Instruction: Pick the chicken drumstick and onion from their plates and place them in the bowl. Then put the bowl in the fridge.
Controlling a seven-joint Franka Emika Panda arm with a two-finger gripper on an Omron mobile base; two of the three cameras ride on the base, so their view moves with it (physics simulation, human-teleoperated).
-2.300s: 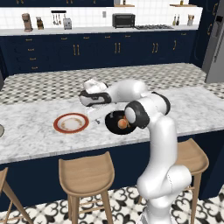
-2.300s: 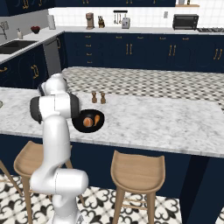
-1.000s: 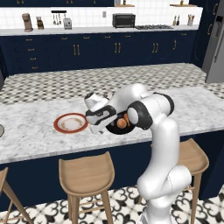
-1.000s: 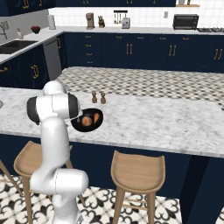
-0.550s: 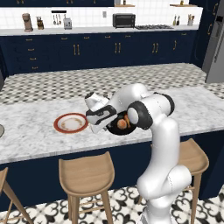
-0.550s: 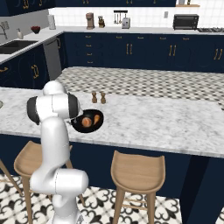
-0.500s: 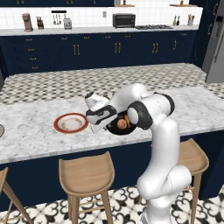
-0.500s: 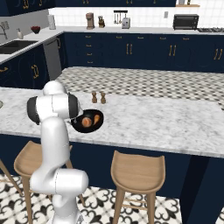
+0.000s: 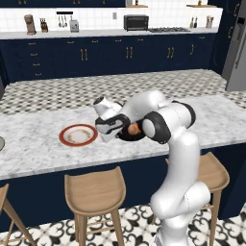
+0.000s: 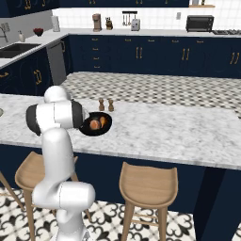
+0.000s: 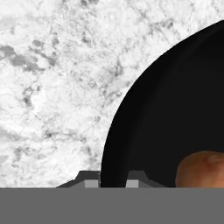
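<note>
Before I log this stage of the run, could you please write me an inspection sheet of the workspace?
Surface: white marble island counter.
Job's things: black bowl holds the onion and drumstick; red-rimmed plate empty; fridge at the far right, closed.
Clutter: two small shakers behind the bowl.
Claw: claw shut on the bowl's rim.
Cables: nothing seen.
Surroundings: wooden stools, navy cabinets, toaster oven on the back counter.
</note>
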